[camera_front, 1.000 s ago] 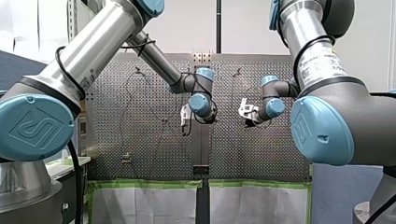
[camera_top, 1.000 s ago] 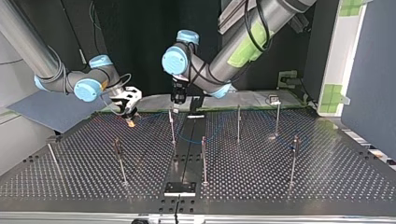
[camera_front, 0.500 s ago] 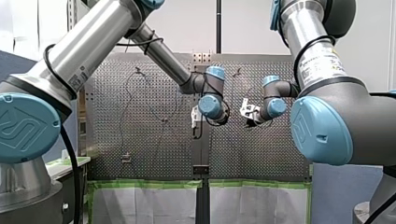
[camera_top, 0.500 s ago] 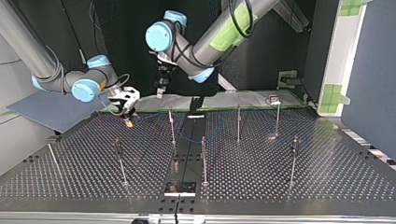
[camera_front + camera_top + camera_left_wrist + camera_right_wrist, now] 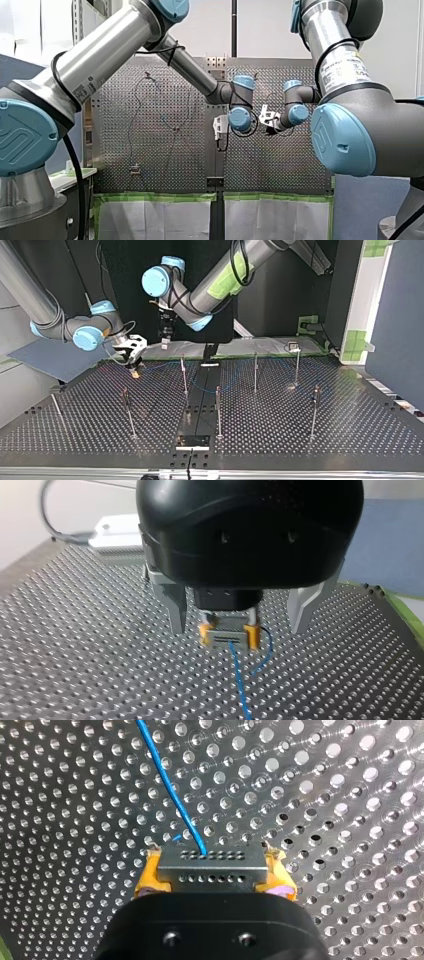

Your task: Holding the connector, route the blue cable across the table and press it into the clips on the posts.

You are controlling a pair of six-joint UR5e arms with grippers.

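My right gripper (image 5: 212, 875) is shut on a small grey connector (image 5: 212, 860), its yellow pads (image 5: 148, 874) on either side. The blue cable (image 5: 170, 785) leaves the connector and trails off over the perforated table. In the top view this gripper (image 5: 134, 369) hangs low over the table's far left part. My left gripper (image 5: 237, 629) is open and empty, its metal fingers (image 5: 172, 605) standing wide; the connector (image 5: 229, 640) shows ahead of it, between them. In the top view my left gripper (image 5: 164, 340) hovers higher, close beside the right one. Cable (image 5: 200, 388) sags between the far posts.
Several thin posts stand on the table (image 5: 280, 440), among them one (image 5: 183, 372) near the grippers, a middle one (image 5: 218, 410) and one (image 5: 315, 410) at the top view's right. A small bracket (image 5: 192, 441) sits at the near edge.
My left arm has swung towards my right gripper, leftwards and upwards in the top view, rightwards in the front view. My right gripper has barely shifted, connector still held.
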